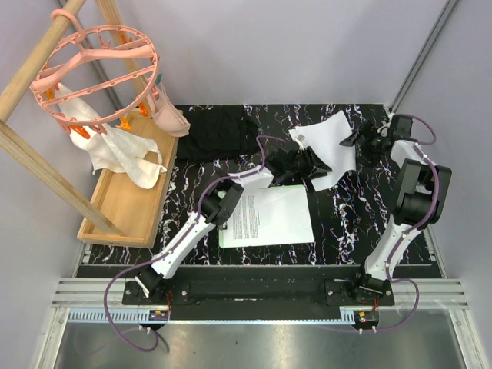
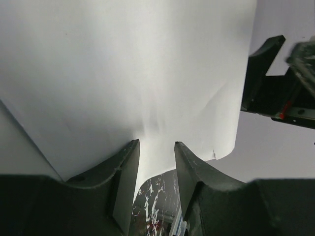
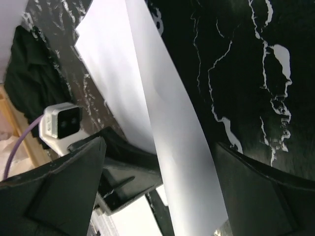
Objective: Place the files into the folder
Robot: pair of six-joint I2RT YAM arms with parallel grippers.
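- Top view: the folder [image 1: 224, 238] lies on the table [image 1: 192, 231] with a printed file [image 1: 269, 215] on top of it. Just beyond the folder, a blank file [image 1: 334, 142] curls up off the table. The left gripper [image 1: 315, 167] is at its near edge and the right gripper [image 1: 357, 141] at its right side.
- Left wrist: the fingers [image 2: 123, 182] stand partly apart. The blank file's edge dips into the gap and is not pinched.
- Right wrist: the jaws are spread wide astride the blank file's edge and grip nothing.

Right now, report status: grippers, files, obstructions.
Left gripper at raised blank sheet, jaws part apart, grip unclear. Right gripper wide open, straddling same sheet. Printed sheet flat on table. Black cloth apart, far side.
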